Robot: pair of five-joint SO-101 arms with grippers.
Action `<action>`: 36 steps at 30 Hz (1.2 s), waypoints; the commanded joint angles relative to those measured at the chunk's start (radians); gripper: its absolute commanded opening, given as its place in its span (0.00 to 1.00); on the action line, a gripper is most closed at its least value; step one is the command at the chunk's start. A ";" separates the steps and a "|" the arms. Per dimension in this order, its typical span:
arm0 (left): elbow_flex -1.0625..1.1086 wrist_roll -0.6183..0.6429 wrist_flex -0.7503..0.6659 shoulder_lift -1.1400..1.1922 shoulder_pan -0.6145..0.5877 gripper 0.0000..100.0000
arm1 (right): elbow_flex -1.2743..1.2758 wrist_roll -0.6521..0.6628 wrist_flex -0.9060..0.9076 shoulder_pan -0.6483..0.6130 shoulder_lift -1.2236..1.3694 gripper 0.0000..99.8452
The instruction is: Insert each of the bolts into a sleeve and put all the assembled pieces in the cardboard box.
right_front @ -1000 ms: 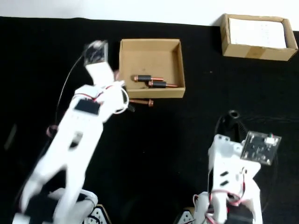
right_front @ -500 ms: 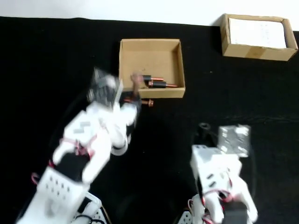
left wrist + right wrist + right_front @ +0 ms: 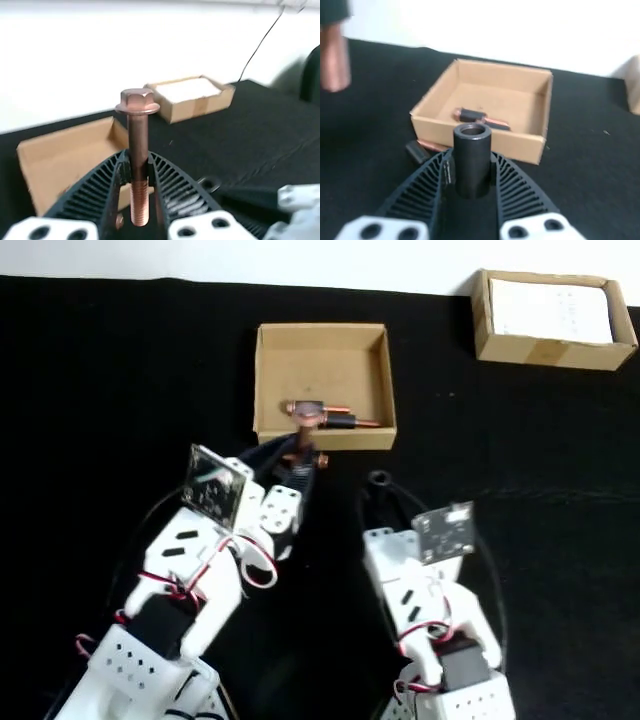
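Observation:
My left gripper (image 3: 139,162) is shut on a copper bolt (image 3: 137,135) held upright, head up. In the high view the left gripper (image 3: 297,455) holds this bolt (image 3: 305,414) just in front of the cardboard box (image 3: 268,380). My right gripper (image 3: 470,167) is shut on a black sleeve (image 3: 471,155), open end up, and in the high view it (image 3: 378,485) stands a little to the right of the left one. Two assembled pieces (image 3: 335,419) lie inside the box. A loose bolt (image 3: 434,145) and a loose sleeve (image 3: 417,150) lie on the table against the box's front wall.
A second cardboard box (image 3: 552,318) with white contents sits at the far right corner. The black table (image 3: 520,490) stretches open to the right of the arms and along the far left. Cables trail beside both arms.
The left arm swung from the box's left side round to its front, the bolt now upright. The right arm shifted left and toward the box with the sleeve.

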 commanded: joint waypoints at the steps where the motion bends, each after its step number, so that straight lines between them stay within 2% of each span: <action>1: -0.018 0.000 -0.092 0.033 0.044 0.01 | 0.059 -0.003 -0.140 -0.033 -0.010 0.01; 6: -0.133 0.005 -0.163 0.245 0.047 0.01 | 0.107 -0.003 -0.213 -0.042 -0.010 0.01; 10: -0.263 0.149 -0.161 0.386 0.048 0.01 | 0.107 -0.003 -0.214 -0.042 -0.010 0.01; 13: -0.340 0.189 -0.160 0.455 0.050 0.01 | 0.107 -0.003 -0.213 -0.042 -0.010 0.01; 18: -0.410 0.190 -0.160 0.484 0.058 0.01 | 0.107 -0.003 -0.213 -0.042 -0.010 0.01; 28: -0.410 0.189 -0.157 0.486 0.139 0.01 | 0.099 -0.003 -0.211 -0.039 -0.010 0.01; 36: -0.409 0.186 -0.068 0.481 0.134 0.01 | 0.097 -0.003 -0.209 -0.038 -0.010 0.01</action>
